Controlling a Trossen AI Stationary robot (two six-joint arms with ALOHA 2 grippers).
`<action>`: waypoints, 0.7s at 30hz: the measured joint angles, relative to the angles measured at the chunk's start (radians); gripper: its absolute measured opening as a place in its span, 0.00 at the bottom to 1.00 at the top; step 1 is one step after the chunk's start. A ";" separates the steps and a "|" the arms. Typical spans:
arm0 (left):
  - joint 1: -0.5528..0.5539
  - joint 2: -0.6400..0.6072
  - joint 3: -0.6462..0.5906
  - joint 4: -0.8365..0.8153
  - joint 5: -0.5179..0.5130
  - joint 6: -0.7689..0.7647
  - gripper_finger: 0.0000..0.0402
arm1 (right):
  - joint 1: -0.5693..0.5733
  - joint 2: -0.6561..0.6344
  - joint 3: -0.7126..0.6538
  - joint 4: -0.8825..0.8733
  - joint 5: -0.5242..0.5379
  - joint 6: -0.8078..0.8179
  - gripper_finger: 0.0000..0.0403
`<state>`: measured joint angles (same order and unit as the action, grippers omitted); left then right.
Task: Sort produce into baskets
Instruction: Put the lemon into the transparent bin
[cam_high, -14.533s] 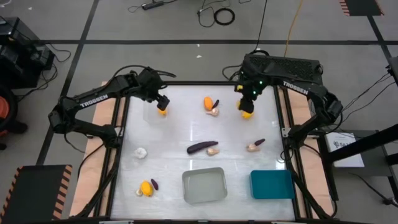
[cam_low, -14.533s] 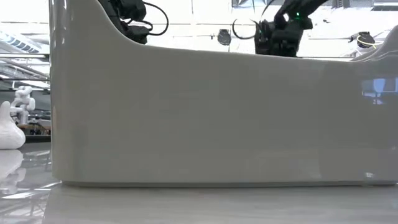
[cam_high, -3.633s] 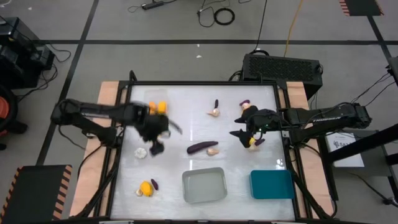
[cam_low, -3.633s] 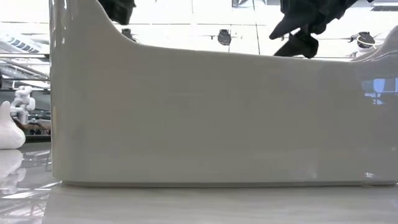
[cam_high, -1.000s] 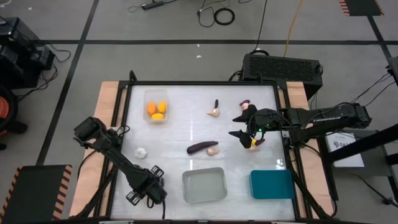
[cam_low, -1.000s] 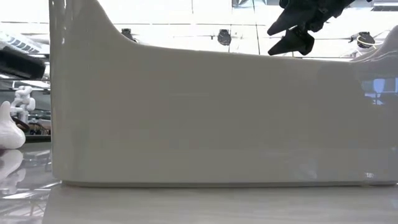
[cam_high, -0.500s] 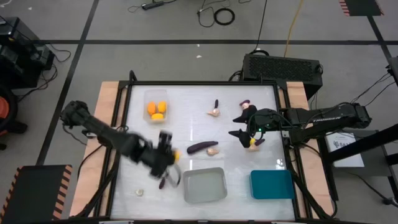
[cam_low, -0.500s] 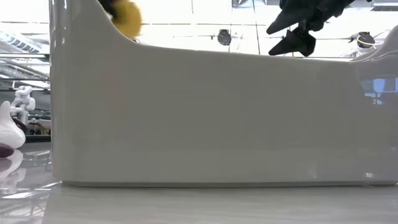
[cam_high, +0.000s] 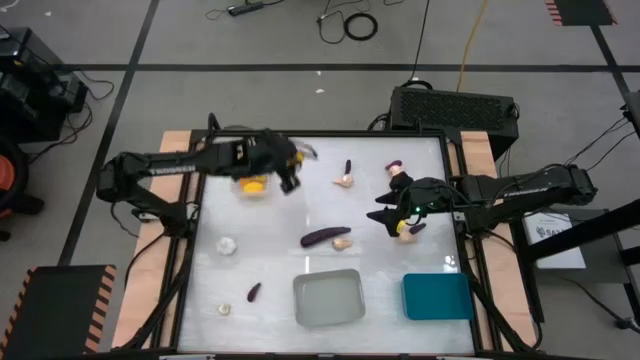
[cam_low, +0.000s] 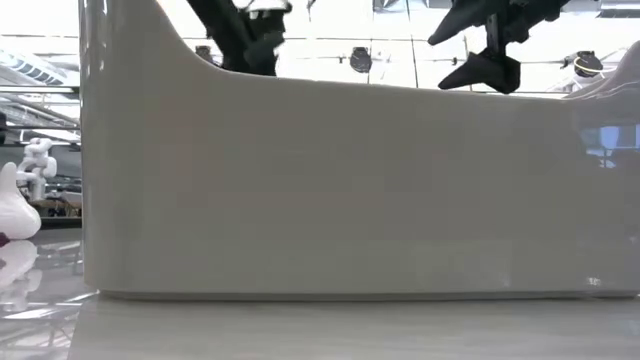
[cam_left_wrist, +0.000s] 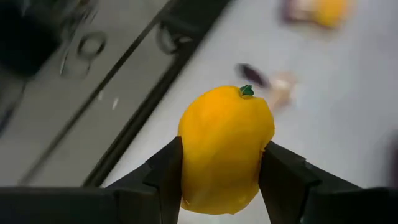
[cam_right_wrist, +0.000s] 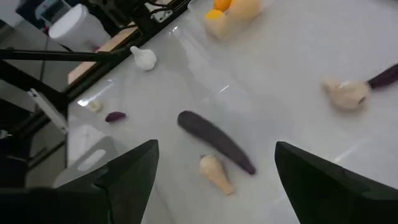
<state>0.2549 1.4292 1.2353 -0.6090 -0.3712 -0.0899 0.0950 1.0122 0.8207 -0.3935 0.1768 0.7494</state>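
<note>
My left gripper (cam_high: 291, 168) is shut on an orange-yellow piece (cam_left_wrist: 225, 146), above the table's far left and just right of the clear bin (cam_high: 250, 182), which holds other orange pieces. My right gripper (cam_high: 390, 216) hangs open and empty at the right, above a pale and orange cluster (cam_high: 406, 231). A large eggplant (cam_high: 325, 237) lies on the table with a garlic bulb (cam_high: 343, 243) beside it. The grey bin (cam_high: 328, 298) and the teal bin (cam_high: 436, 296) stand at the near edge. My left gripper pinches the orange-yellow piece by its two opposite sides (cam_left_wrist: 186, 155) between the two fingers (cam_left_wrist: 283, 180). The piece is lifted clear of the table. Its green stem end (cam_left_wrist: 247, 91) points away from the wrist.
Loose on the table are a garlic with a small eggplant (cam_high: 345, 176), an eggplant (cam_high: 393, 167), a garlic (cam_high: 227, 245), a small eggplant (cam_high: 253, 292) and a garlic (cam_high: 224, 310). A black vented box (cam_high: 455, 108) stands beyond the far edge.
My left gripper has taken the orange-yellow piece off the table's near left corner. It has carried it up and toward the far edge, to beside the clear bin. The small eggplant and the garlic that lay beside the piece remain there.
</note>
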 joint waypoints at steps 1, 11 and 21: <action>0.038 0.005 -0.003 -0.001 0.000 -0.037 0.43 | 0.010 0.000 0.000 0.000 0.000 0.021 0.78; 0.233 0.116 -0.007 -0.311 0.001 -0.335 0.43 | 0.085 0.000 0.000 -0.016 0.001 0.111 0.78; 0.287 0.241 -0.008 -0.430 -0.028 -0.348 0.47 | 0.104 0.000 0.000 -0.056 0.036 0.121 0.78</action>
<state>0.5419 1.6698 1.2278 -1.0385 -0.3988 -0.4381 0.1986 1.0119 0.8207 -0.4496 0.2130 0.8708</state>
